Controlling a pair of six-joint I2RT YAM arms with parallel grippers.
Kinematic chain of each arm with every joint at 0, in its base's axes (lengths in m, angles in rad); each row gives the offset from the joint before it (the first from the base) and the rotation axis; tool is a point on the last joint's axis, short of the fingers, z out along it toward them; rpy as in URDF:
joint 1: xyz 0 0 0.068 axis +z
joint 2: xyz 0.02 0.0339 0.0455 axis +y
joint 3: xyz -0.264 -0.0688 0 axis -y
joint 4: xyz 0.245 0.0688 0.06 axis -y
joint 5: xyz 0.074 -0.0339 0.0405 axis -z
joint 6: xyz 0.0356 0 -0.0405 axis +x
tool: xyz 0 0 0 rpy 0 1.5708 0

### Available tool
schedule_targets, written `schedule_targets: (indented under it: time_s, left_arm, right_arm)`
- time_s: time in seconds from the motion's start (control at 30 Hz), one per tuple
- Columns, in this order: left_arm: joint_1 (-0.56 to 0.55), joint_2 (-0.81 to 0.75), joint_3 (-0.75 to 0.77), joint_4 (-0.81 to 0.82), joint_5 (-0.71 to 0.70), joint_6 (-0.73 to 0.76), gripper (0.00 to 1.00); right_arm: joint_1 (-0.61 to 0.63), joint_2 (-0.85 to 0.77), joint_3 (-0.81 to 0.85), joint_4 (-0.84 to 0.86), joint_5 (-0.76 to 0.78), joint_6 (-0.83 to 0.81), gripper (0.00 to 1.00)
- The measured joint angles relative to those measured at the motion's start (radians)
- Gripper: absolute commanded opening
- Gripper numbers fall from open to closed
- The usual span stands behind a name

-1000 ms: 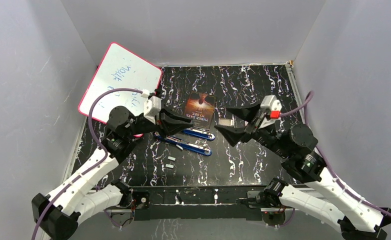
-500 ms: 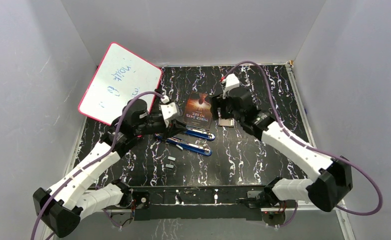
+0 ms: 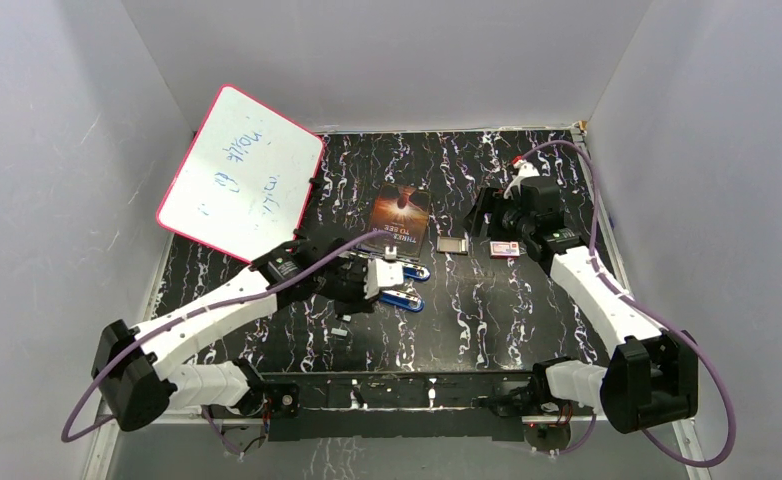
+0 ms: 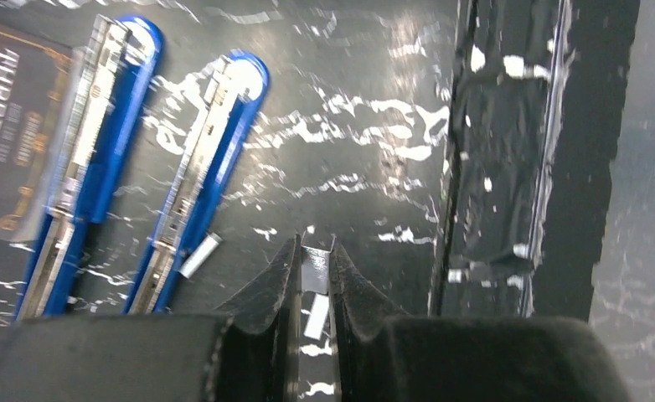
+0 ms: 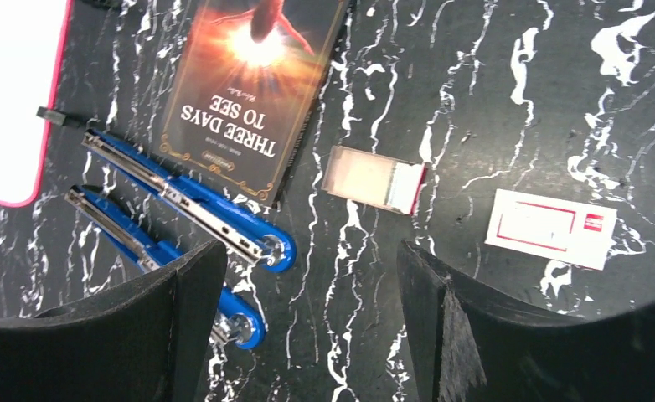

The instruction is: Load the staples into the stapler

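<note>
Two blue staplers lie side by side on the black marbled table, also seen as the stapler and the stapler. My left gripper is shut on a short shiny strip of the staples, low over the table just in front of the staplers. A second strip lies under the fingers and a third strip rests against the nearer stapler. Loose strips show beside the left gripper. My right gripper hangs open and empty at the back right, seen from above as the right gripper.
A book lies behind the staplers and a pink-edged whiteboard leans at the back left. A small open tray and a red-and-white box lie right of the book. The table's front edge is close to the left gripper.
The left gripper came down lower over the table. The right arm drew back to the right, and the red-and-white box now lies beside the tray.
</note>
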Motion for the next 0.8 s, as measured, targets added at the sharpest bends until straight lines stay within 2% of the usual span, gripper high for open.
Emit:
schedule_targets:
  time_s: [0.2,0.37,0.8]
  left_arm:
    - [-0.066,0.053,-0.002,-0.169,-0.014,0.131,0.0]
    - [-0.128,0.035,-0.045,-0.23,-0.032,0.203,0.0]
    - [-0.179,0.055,-0.124,-0.289,-0.148,0.225,0.0]
  right_arm:
    - [0.003,-0.024,-0.002,0.013,-0.047,0.009,0.82]
    - [0.003,-0.029,-0.002,0.029,-0.066,0.01,0.82]
    - [0.002,-0.028,-0.021,0.031,-0.108,0.01,0.82]
